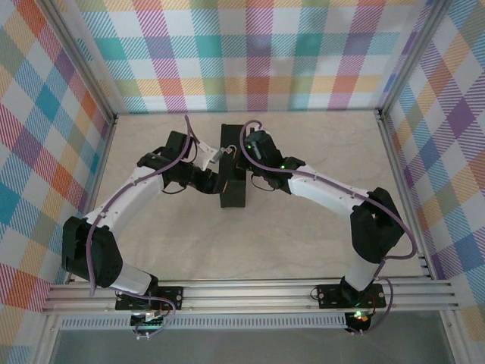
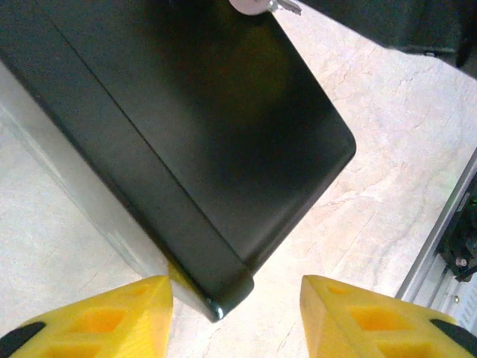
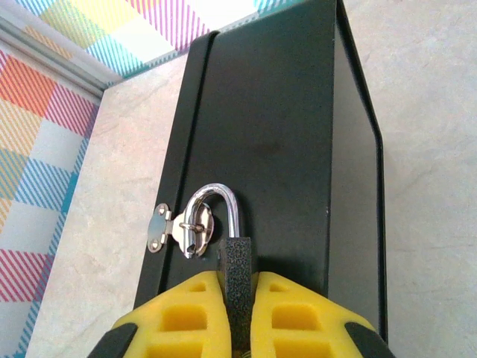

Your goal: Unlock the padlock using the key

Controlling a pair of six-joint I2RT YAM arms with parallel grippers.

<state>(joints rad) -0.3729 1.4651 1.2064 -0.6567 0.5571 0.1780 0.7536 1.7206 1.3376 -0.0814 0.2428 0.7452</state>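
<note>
The padlock (image 3: 238, 257) has a dark, grainy, rectangular body and one bright chrome shackle (image 3: 218, 198), curved like a hook. It hangs at the box's (image 3: 276, 134) side, the shackle passed through the loop of a small shiny metal hasp (image 3: 182, 227). The right hand (image 3: 238, 287) is clamped on the padlock's body, its two yellow ribbed fingers (image 3: 182, 313) pressed against either side.

The box is one dark, smooth, faintly glossy slab with rounded corners, lying on a pale, marble-veined surface (image 3: 425, 112).

The left hand (image 2: 235, 292) has its two yellow fingers (image 2: 112, 317) spread apart and grips nothing; a corner of the box shows in the gap between them. At the top edge of the left wrist view a single thin, silvery key (image 2: 257, 6) pokes out past the box's far edge. Whether it sits in the padlock I cannot tell.
</note>
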